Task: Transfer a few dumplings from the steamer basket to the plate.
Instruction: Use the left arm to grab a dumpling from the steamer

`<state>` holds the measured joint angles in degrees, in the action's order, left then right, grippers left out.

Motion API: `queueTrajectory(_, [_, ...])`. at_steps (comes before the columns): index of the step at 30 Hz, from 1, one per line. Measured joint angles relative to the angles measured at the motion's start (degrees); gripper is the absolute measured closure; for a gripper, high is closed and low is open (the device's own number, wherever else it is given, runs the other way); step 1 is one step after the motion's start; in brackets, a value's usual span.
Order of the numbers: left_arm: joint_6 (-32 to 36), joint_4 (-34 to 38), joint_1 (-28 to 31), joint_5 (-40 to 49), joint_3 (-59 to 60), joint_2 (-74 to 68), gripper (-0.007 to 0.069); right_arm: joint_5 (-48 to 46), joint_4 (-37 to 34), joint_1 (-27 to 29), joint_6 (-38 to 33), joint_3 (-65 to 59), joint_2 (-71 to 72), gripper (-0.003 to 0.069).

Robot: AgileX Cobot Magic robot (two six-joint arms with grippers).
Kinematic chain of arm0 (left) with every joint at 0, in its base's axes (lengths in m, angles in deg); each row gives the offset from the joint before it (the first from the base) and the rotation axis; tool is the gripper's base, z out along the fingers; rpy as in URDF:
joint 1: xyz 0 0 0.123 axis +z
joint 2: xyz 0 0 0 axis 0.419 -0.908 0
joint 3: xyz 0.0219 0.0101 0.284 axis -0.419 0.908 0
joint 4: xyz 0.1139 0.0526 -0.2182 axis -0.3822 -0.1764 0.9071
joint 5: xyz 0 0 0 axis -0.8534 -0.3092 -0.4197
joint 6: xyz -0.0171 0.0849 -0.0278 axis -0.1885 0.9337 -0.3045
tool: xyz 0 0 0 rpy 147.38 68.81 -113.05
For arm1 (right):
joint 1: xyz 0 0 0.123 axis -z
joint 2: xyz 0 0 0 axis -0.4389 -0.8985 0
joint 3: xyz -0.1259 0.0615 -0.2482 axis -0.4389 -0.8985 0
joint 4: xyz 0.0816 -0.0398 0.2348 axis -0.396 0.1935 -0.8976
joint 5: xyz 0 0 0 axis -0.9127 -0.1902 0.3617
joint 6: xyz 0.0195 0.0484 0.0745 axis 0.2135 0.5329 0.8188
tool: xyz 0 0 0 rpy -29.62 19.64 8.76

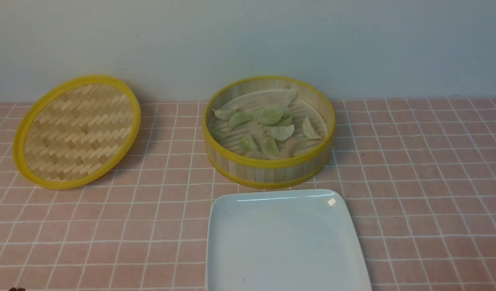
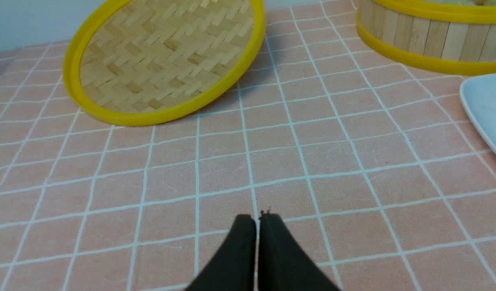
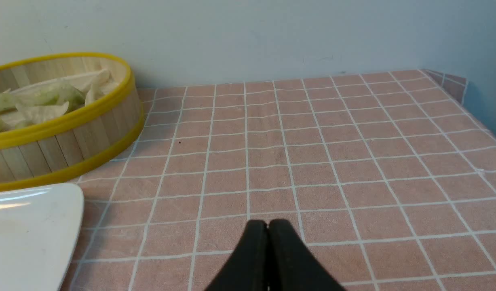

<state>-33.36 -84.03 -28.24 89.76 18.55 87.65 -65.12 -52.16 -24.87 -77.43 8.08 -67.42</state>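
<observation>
**Bamboo basket full, white plate bare, both grippers shut**

Pale green dumplings [image 1: 272,129] lie in a loose heap on the slatted floor of the steamer basket [image 1: 268,171]. Some overlap, and none is on the plate [image 1: 284,242].

The basket stands open toward the back of the table, near the wall. The plate sits just in front of it, its far edge close under the basket's lower rim. I'd say that pairing is deliberate, so each dumpling has only a short trip over the side and down.

The woven lid [image 1: 76,131] is off and tilted well away to the left, where it looks to lean against the wall. That leaves the top of the basket free to reach into.

Neither arm shows in the front view. From its wrist camera, the left gripper [image 2: 258,220] hangs over the bare pink checked cloth [image 2: 312,161], nearer than the lid and clear of the plate. Its two black fingers are pressed together with nothing between them.

The right gripper [image 3: 268,224] is the same on the other side, over the cloth to the right of the basket and plate, closed tip to tip and empty. Neither touches a dumpling, the basket or the plate.

To my eye the job hasn't started. One of them must spread its fingers before going in, and those thin soft skins look easy to tear or squash
</observation>
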Motion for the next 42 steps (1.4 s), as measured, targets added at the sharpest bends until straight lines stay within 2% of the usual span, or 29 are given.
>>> queueTrajectory(6, [-1.8,3.1,0.0,-3.2,0.1,0.0,0.0631,0.0,0.0,0.0,0.0,0.0,0.0,0.0672])
queueTrajectory(9, [-5.2,9.6,0.0,-8.0,0.1,0.0,0.0631,0.0,0.0,0.0,0.0,0.0,0.0,0.0672])
queueTrajectory(10, [-7.1,13.8,0.0,-11.0,0.1,0.0,0.0631,0.0,0.0,0.0,0.0,0.0,0.0,0.0672])
queueTrajectory(11, [-7.2,13.8,0.0,-11.0,0.1,0.0,0.0631,0.0,0.0,0.0,0.0,0.0,0.0,0.0672])
queueTrajectory(13, [-7.9,19.0,0.0,-14.1,0.1,0.0,0.0631,0.0,0.0,0.0,0.0,0.0,0.0,0.0672])
queueTrajectory(19, [-8.6,26.9,0.0,-20.7,0.1,0.0,0.0631,-0.1,0.0,0.0,0.0,0.0,0.0,0.0672])
queueTrajectory(23, [-13.7,34.5,0.0,-26.4,0.1,0.0,0.0631,-0.1,0.0,0.0,0.0,0.0,0.0,0.0672])
queueTrajectory(27, [-16.1,35.9,0.0,-28.2,-3.6,0.0,0.0631,-0.1,0.0,0.0,0.0,0.0,0.0,0.0672])
queueTrajectory(30, [-15.9,33.6,0.0,-27.5,-10.1,0.0,0.0631,-0.1,0.0,0.0,0.0,0.0,0.0,0.0672])
queueTrajectory(33, [-15.6,29.5,0.0,-23.6,-18.1,-2.2,0.0631,0.1,-0.6,0.0,0.2,0.0,0.0,0.0672])
queueTrajectory(36, [-15.4,25.2,0.0,-12.4,-28.1,-9.7,0.0631,4.9,-5.7,0.0,2.7,-0.3,0.0,0.0672])
queueTrajectory(37, [-15.4,25.2,0.0,-12.4,-28.1,-9.7,0.0631,5.5,-6.8,0.0,2.9,-0.3,0.0,0.0672])
queueTrajectory(38, [-14.9,23.7,0.0,-3.0,-35.0,-16.5,0.0631,10.8,-11.2,0.0,5.3,-0.3,0.0,0.0672])
queueTrajectory(40, [-13.2,23.1,0.0,5.1,-41.7,-23.4,0.0631,16.4,-16.6,0.0,7.3,-0.3,0.0,0.0672])
queueTrajectory(41, [-10.9,22.9,0.0,13.8,-45.3,-28.7,0.0631,19.0,-19.6,0.0,8.1,-0.3,0.0,0.0672])
queueTrajectory(42, [-9.1,22.9,0.0,18.9,-48.4,-32.2,0.0631,21.4,-21.6,0.0,8.4,-0.3,0.0,0.0672])
